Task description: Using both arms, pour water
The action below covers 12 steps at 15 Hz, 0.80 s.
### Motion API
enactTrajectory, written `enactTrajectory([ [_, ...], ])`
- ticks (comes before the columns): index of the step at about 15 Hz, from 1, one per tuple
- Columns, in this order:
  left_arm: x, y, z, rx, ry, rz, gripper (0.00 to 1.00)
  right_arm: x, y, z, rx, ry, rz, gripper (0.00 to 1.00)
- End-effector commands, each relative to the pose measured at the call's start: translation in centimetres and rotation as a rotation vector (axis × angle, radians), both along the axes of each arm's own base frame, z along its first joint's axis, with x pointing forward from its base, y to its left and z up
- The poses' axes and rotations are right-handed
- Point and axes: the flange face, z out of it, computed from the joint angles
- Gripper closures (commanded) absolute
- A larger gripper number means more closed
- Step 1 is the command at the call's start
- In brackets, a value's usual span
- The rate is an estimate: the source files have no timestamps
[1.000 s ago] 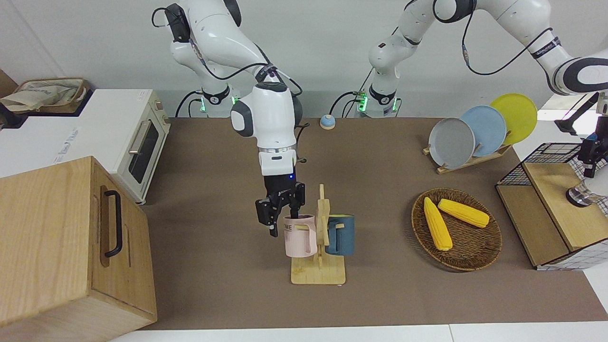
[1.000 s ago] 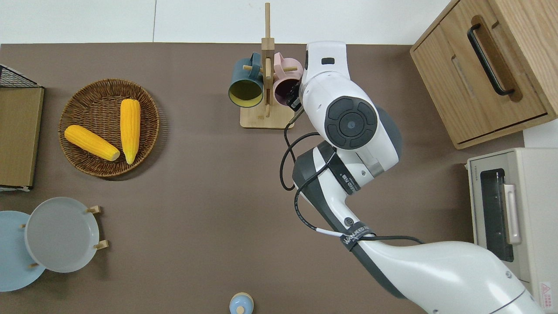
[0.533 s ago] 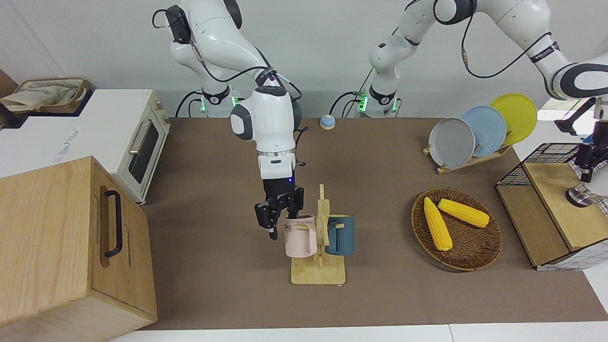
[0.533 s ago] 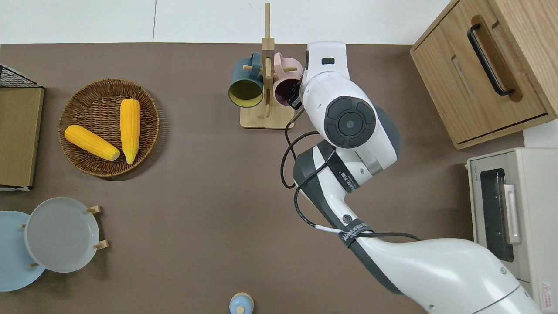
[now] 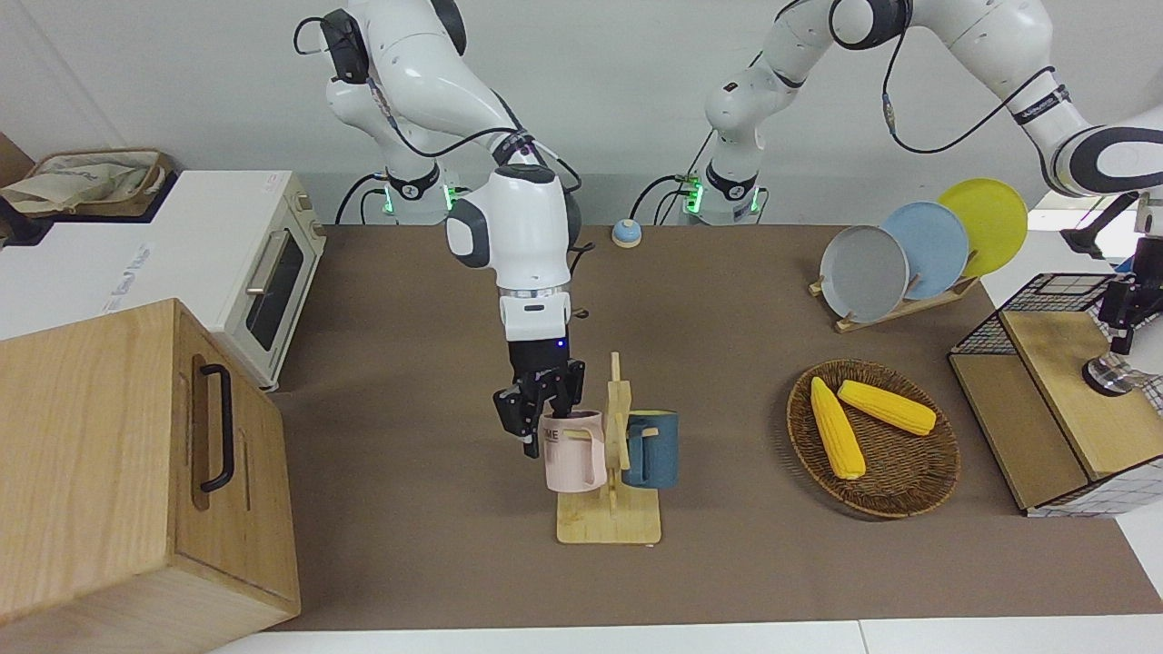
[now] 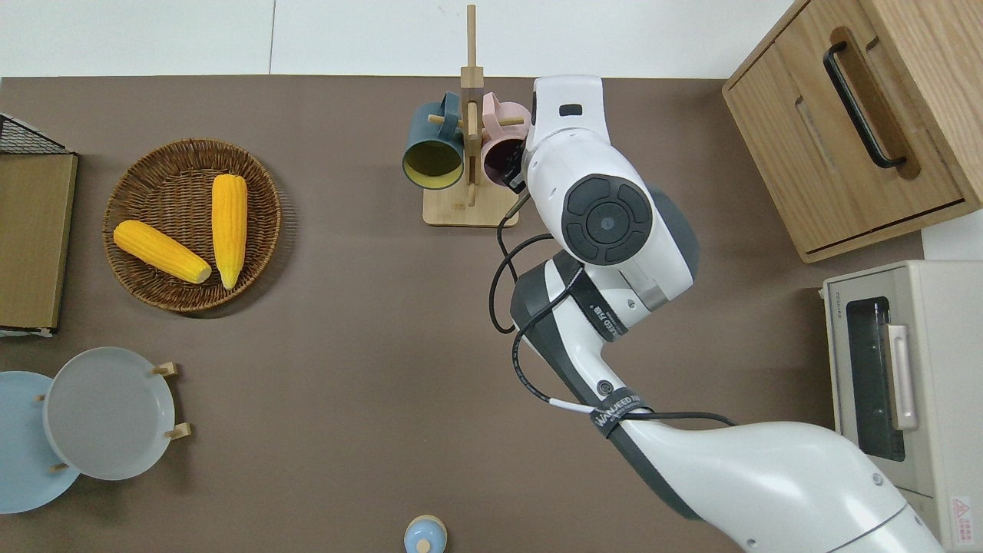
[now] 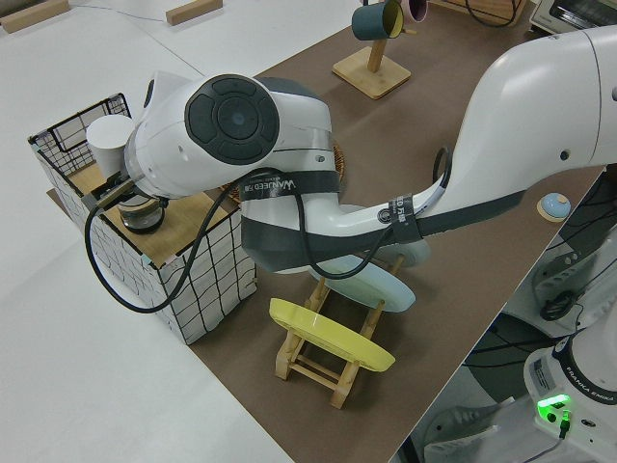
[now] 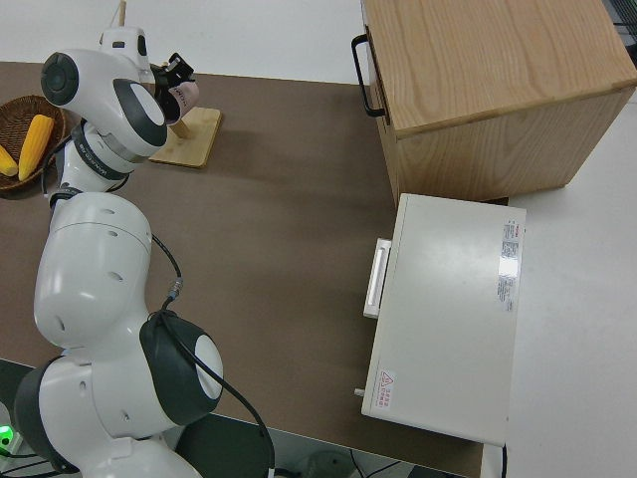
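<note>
**Right gripper at pink mug rim; left gripper over glass vessel on crate**

Right arm: in the front view the right gripper sits at frame centre, pointing down at the rim of the pink mug. One finger drops inside the mug mouth and the other runs down the outer wall, so the fingers straddle the wall. Whether they press on it cannot be told. In the overhead view the arm's wrist covers most of the gripper, and only a black part shows at the mug's edge.

Mug stand: the pink mug hangs on a wooden mug stand just below frame centre, paired with a dark blue mug on the opposite peg. The stand's base rests on the brown table mat.

Left arm: the left gripper appears at the right edge of the front view, above a clear glass vessel standing on the wooden top of a wire crate. Its finger spacing cannot be told.

Other items: a wicker basket holding two corn cobs lies right of centre; a plate rack is at upper right.
</note>
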Motion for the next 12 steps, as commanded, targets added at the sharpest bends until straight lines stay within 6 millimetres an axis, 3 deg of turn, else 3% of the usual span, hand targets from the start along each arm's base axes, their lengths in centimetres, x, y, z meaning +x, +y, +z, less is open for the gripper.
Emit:
enactTrajectory([
  [1,0.56,0.42,0.13,0.01,-0.029,-0.002,0.01,0.27,0.63,-0.08,0.015,-0.015,-0.011,0.473],
  [5,0.61,0.33,0.13,0.005,-0.032,-0.001,0.01,0.21,0.8,-0.24,0.028,-0.01,-0.027,0.503],
  [10,0.61,0.33,0.13,-0.016,-0.047,0.009,0.05,0.24,0.72,-0.24,0.029,-0.01,-0.029,0.703],
  [12,0.59,0.32,0.05,-0.017,-0.046,0.008,0.07,0.09,1.06,-0.24,0.035,-0.008,-0.028,0.733],
])
